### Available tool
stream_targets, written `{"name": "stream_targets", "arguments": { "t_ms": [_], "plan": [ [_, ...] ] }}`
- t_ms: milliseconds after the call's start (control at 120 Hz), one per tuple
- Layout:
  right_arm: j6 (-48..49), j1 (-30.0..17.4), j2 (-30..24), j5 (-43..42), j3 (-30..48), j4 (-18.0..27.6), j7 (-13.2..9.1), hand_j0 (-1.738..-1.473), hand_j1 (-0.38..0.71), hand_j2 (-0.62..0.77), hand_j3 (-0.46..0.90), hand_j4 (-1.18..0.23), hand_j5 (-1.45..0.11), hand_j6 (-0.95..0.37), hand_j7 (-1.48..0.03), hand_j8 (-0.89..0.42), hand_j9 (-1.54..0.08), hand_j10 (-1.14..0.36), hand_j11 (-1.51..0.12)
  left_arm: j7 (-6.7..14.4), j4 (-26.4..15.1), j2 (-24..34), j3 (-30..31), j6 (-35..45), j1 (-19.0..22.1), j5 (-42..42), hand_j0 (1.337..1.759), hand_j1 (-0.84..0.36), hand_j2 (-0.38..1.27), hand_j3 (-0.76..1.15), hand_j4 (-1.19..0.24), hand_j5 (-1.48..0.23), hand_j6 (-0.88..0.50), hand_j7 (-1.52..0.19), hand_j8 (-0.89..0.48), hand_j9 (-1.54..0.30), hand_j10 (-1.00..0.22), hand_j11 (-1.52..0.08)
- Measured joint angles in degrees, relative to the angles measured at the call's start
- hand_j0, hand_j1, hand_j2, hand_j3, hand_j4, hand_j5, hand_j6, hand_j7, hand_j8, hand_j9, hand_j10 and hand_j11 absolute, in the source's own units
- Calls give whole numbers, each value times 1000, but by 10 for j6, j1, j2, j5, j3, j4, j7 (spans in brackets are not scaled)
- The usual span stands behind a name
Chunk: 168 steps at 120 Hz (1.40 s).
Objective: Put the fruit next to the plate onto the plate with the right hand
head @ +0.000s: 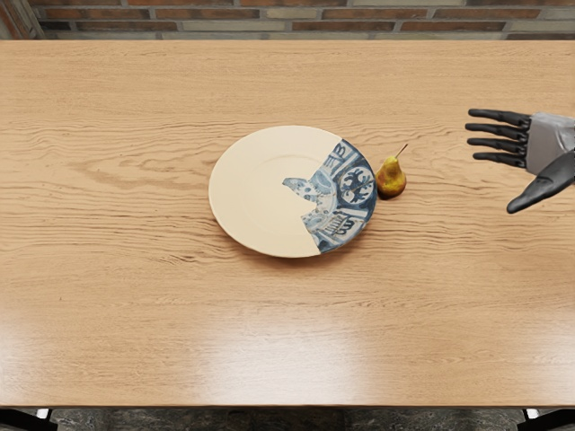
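A small yellow-brown pear [391, 177] with a thin stem stands upright on the table, just off the right rim of the plate. The plate [260, 193] is round and cream-coloured, with a blue and white pattern over its right part, and nothing lies on it. My right hand [508, 162] comes in from the right edge, well to the right of the pear and apart from it. Its dark fingers [494, 130] are spread and point left, the thumb hangs lower, and it holds nothing. The left arm does not show.
The wooden table [135, 296] fills the view, with its front edge near the bottom. A brick wall [269, 18] runs along the far side.
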Motion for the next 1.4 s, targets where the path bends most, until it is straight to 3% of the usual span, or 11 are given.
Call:
{"name": "stream_targets", "arguments": {
  "t_ms": [183,300,400,483,558,667,808,1000,1125,1258,1400],
  "plan": [
    [0,0,20,-38,9,-6,-11,-1658,-315,-4,0,-30,-39,-30,-39,-30,-38,-30,-38,0,0,0,0,0,0,0,1658,349,0,0,0,0,0,0,0,0,0,0],
    [0,-2,85,-140,48,-14,-6,-1658,-316,-4,0,-30,-39,-30,-39,-30,-38,-30,-38,0,0,0,0,0,0,0,1658,349,0,0,0,0,0,0,0,0,0,0],
    [0,-11,136,-241,86,-25,59,-1658,-316,-4,0,-30,-38,-31,-38,-31,-38,-30,-38,0,0,0,0,0,0,0,1658,349,0,0,0,0,0,0,0,0,0,0],
    [0,-20,167,-281,95,-67,124,-1658,-320,-3,0,-27,-34,-27,-33,-27,-33,-26,-33,0,0,0,0,0,0,0,1658,349,0,0,0,0,0,0,0,0,0,0],
    [-8,-25,196,-299,92,-112,157,-1658,-325,-2,0,-22,-28,-23,-27,-22,-28,-22,-27,0,0,0,0,0,0,0,1658,349,0,0,0,0,0,0,0,0,0,0],
    [-73,-25,225,-325,70,-161,178,-1658,-324,-2,0,-23,-29,-24,-29,-23,-29,-23,-29,0,0,0,0,0,0,0,1658,349,0,0,0,0,0,0,0,0,0,0],
    [-148,-8,265,-337,22,-218,187,-1658,-264,-12,0,-73,-94,-74,-94,-73,-94,-73,-94,0,0,0,0,0,0,0,1658,349,0,0,0,0,0,0,0,0,0,0],
    [-182,11,292,-341,-16,-248,193,-1658,-170,-27,0,-152,-197,-153,-196,-152,-196,-152,-196,0,0,0,0,0,0,0,1658,349,0,0,0,0,0,0,0,0,0,0],
    [-192,14,300,-340,-21,-254,228,-1658,-128,-34,0,-188,-242,-188,-242,-188,-242,-187,-242,0,0,0,0,0,0,0,1658,349,0,0,0,0,0,0,0,0,0,0],
    [-194,14,321,-340,-35,-278,285,-1658,-103,-38,0,-208,-268,-209,-268,-208,-268,-207,-268,0,0,0,0,0,0,0,1658,349,0,0,0,0,0,0,0,0,0,0],
    [-195,14,346,-339,-51,-308,319,-1658,-93,-40,0,-217,-280,-217,-279,-217,-280,-216,-280,0,0,0,0,0,0,0,1658,349,0,0,0,0,0,0,0,0,0,0]
  ]
}}
